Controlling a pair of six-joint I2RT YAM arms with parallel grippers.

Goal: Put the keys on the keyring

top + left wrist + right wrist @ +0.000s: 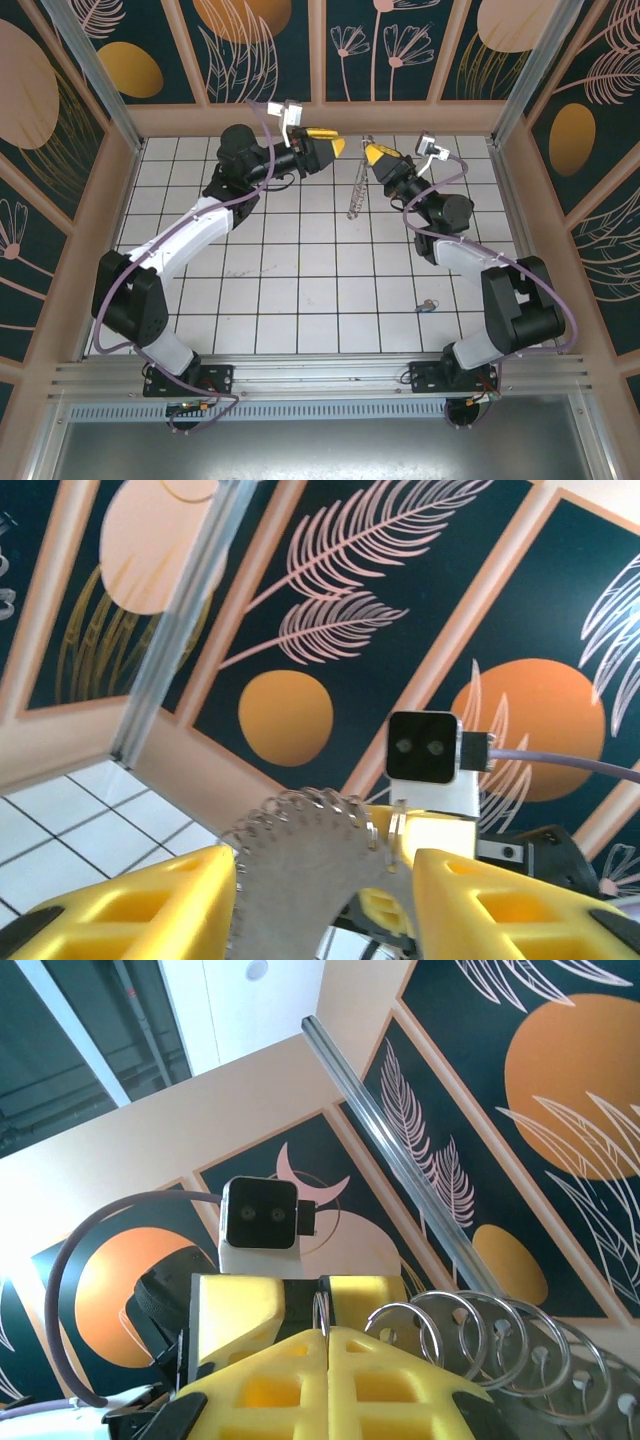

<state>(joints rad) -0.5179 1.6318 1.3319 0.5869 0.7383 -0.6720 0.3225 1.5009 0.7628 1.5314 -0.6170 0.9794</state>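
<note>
While both arms [200, 225] raised, right pincer [372, 152] pinches keyring [356, 190]; left pincer [338, 145] open and empty, short of it

Glossy metal keyring [500, 1345]; floor tiles [300, 270] smooth, perhaps glazed.

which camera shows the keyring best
Left wrist: the keyring shows its flat strap and ringed edge close up. Right wrist catches a row of its rings; top external shows a thin distant strip.
</note>
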